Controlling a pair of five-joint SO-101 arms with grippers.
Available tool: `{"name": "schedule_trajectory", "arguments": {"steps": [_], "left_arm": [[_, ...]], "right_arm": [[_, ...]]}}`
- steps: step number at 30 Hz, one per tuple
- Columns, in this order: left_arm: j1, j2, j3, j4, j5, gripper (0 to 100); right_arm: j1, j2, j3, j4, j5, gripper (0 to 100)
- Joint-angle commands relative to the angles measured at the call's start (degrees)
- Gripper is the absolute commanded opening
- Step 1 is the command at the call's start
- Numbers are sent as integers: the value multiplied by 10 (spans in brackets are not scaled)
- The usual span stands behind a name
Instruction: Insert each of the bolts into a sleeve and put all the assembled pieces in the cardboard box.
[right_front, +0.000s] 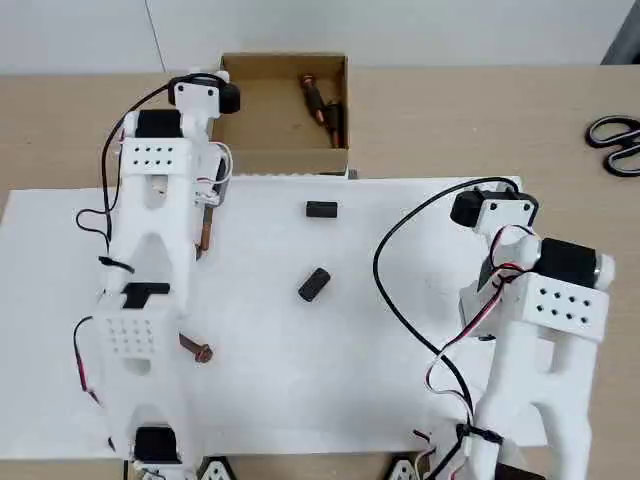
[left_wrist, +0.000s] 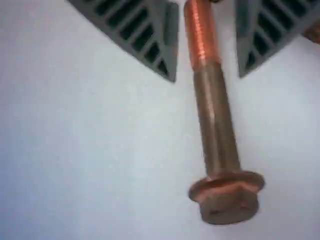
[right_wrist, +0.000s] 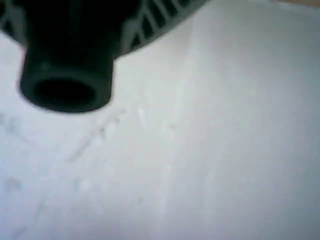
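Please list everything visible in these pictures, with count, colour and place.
light wooden table: one, tan.
white sheet: one, white, on the table.
brown cardboard box: one, brown, beyond the sheet.
copper-coloured metal bolts: two loose, copper, on the sheet; one at the left gripper, one beside the left arm.
black cylindrical sleeves: three, black; two mid-sheet, one in the right gripper.
assembled bolt-and-sleeve pieces: count unclear, copper and black, in the box.
black-handled scissors: one, black, on bare table.
left gripper: one, grey fingers, open around a bolt.
right gripper: one, shut on a sleeve.
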Motion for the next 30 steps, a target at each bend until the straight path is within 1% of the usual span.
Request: {"name": "schedule_trajectory", "arguments": {"steps": [1,5,9,13,17,27,30], "left_arm": [[-13,33,-80,33,4,80],[-19,69,-106,40,2,80],[-6,67,-109,40,2,83],[4,44,-111,40,3,115],[8,34,-109,40,3,116],[-3,87,-111,28,2,116],[-3,101,-111,11,2,115]], "right_arm": [[5,-15,-2,-7,6,3],[5,-15,-2,-6,6,3],[5,-15,-2,-5,6,3],[5,-15,-2,-5,6,3],[5,-15,-2,-5,6,3],[4,-15,-2,-5,6,3],[4,-15,-2,-4,6,3]]}}
